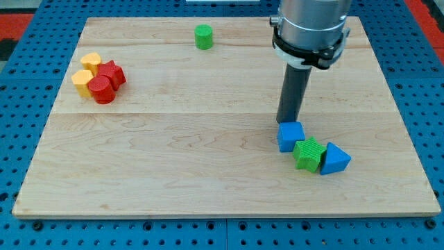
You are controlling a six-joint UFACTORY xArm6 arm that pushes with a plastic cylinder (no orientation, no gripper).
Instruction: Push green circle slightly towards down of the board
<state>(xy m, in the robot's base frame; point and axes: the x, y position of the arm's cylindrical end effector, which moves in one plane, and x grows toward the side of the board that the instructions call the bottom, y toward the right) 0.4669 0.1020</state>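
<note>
Resting my tip (286, 123) against blue cube (291, 136) | green circle (203, 37) well apart

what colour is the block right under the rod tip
Blue: the cube just below my tip, seen in the camera view.

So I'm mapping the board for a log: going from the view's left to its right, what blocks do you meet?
Yellow blocks → red blocks → green circle → blue cube, with my tip just above it → green star → blue triangle.
</note>
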